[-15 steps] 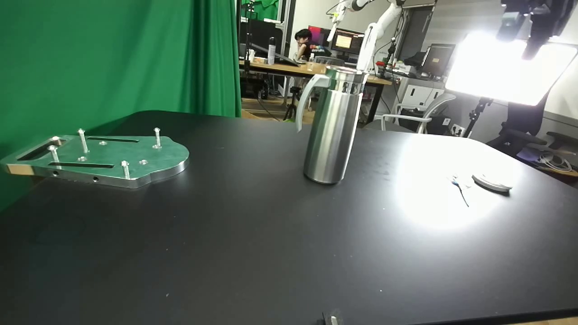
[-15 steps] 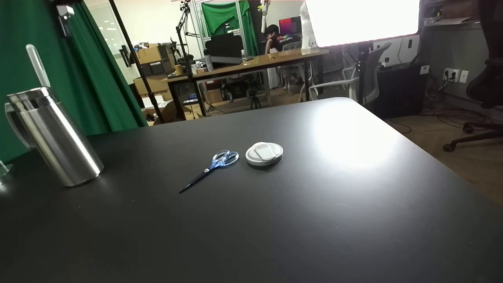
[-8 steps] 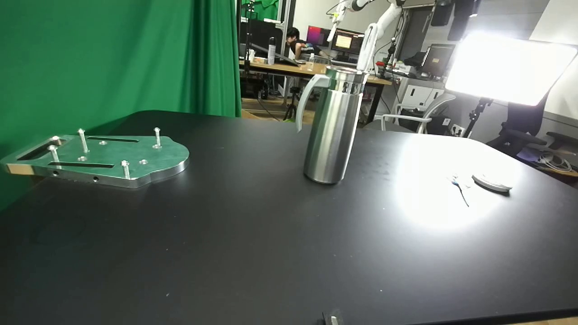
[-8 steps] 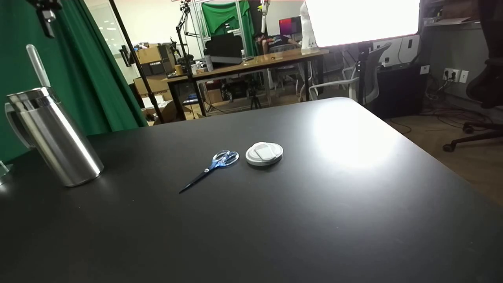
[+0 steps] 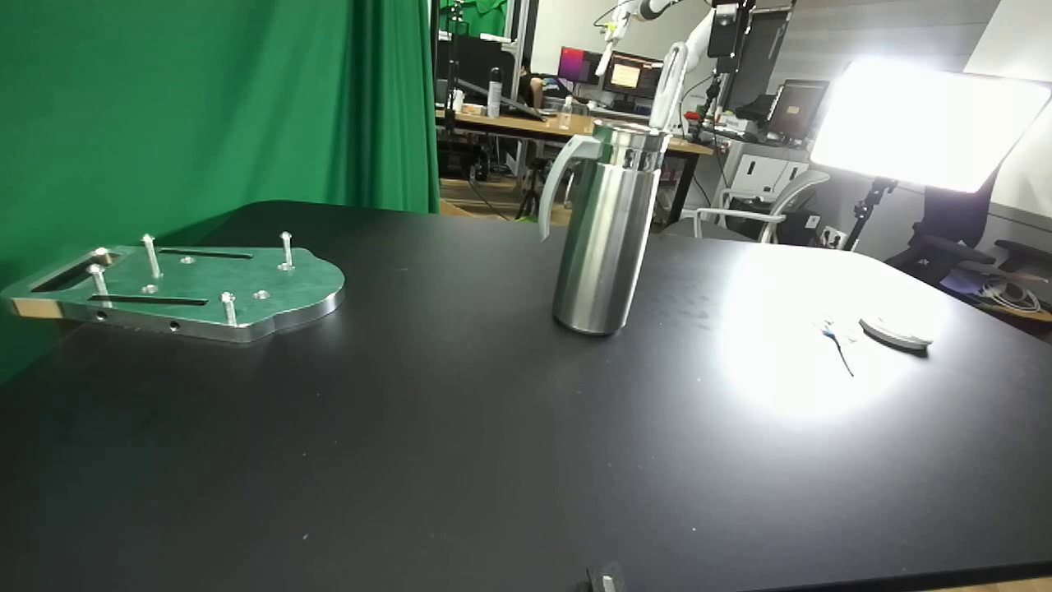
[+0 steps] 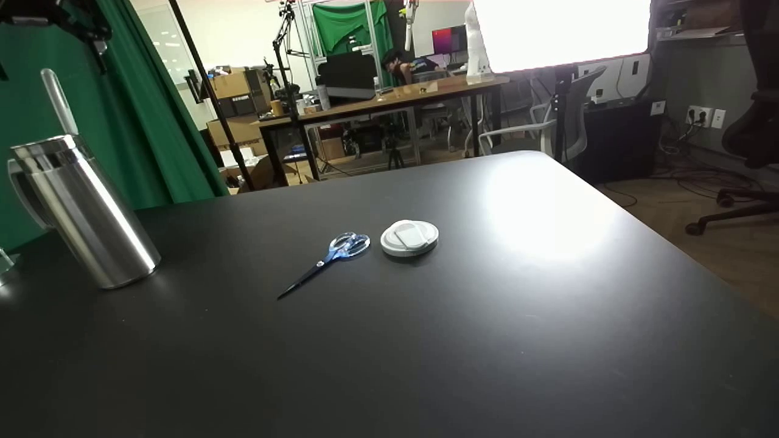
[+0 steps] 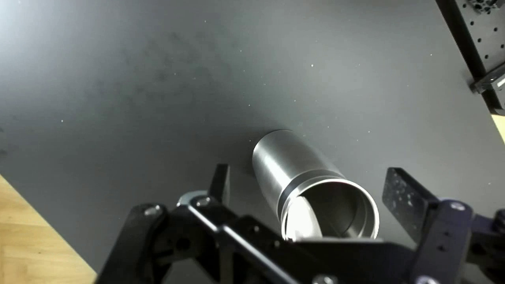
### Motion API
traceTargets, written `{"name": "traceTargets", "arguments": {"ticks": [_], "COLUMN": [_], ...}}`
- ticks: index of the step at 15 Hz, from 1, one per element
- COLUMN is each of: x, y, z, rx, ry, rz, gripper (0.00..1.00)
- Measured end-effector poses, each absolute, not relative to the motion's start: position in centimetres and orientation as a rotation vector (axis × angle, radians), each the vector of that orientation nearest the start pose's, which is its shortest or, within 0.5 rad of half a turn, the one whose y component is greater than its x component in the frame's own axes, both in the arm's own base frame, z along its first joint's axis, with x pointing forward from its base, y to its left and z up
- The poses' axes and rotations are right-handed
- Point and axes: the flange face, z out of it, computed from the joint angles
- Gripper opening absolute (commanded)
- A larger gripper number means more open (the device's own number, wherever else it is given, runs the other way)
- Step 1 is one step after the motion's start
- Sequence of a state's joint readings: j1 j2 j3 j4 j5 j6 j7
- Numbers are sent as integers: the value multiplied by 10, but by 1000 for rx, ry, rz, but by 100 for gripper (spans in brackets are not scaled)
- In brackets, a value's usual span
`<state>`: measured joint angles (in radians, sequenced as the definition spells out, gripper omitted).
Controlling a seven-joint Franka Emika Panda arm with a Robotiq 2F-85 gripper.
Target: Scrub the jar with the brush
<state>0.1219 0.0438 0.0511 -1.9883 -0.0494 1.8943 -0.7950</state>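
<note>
The jar (image 5: pixel 606 238) is a tall steel vessel with a pale side handle, standing upright on the black table; it also shows at the left in an exterior view (image 6: pixel 91 213). The brush (image 5: pixel 671 86) stands in the jar's mouth with its white handle sticking up, also seen in an exterior view (image 6: pixel 59 100); its head is hidden inside. In the wrist view the jar (image 7: pixel 292 157) and the white brush handle (image 7: pixel 302 217) lie between the fingers. My gripper (image 7: pixel 307 177) is open and empty above the jar; its dark fingers show at the top left in an exterior view (image 6: pixel 53 67).
A green metal plate (image 5: pixel 197 279) with upright pegs lies at the left. Blue-handled scissors (image 6: pixel 331 258) and a round white lid (image 6: pixel 409 238) lie on the table (image 6: pixel 426 340). A bright lamp panel (image 5: pixel 929 123) stands behind the table.
My gripper has moved from the upper right toward the jar in an exterior view, and now hangs near the brush handle. The jar and brush have not moved. The person behind has shifted.
</note>
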Motion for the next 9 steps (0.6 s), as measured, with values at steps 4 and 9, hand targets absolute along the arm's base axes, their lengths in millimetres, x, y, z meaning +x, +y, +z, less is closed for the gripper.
{"name": "traceTargets", "arguments": {"ticks": [4,9], "x": [559,566], "y": [113,124], "z": [420,417], "rx": [-2693,-2660], "ry": [-1565,-1534], "rz": [232,213], "gripper": [100,100]}}
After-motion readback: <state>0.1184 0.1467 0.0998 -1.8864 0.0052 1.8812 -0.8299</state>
